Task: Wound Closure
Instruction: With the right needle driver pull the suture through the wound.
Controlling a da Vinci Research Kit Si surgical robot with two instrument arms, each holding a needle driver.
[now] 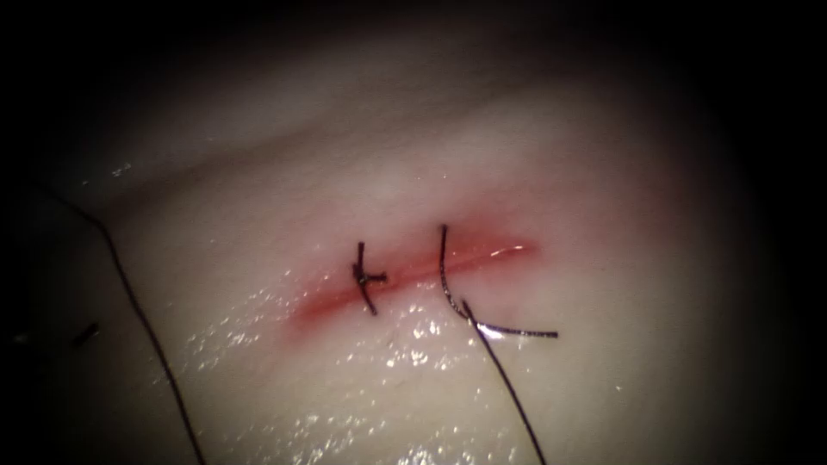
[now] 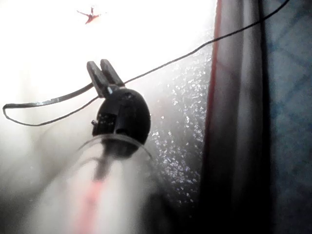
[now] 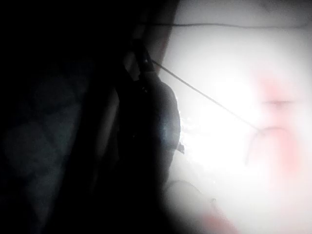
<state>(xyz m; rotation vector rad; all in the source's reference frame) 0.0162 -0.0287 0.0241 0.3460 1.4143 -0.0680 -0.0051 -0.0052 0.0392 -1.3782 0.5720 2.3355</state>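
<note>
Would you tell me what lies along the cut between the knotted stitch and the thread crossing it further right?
In the endoscope view, only bare cut with red fluid lies between the knotted stitch and the thread.

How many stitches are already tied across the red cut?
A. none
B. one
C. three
B: one knotted stitch crosses the cut; to its right the thread crosses it unknotted. The left tool holds thread; the right tool holds none.
</note>
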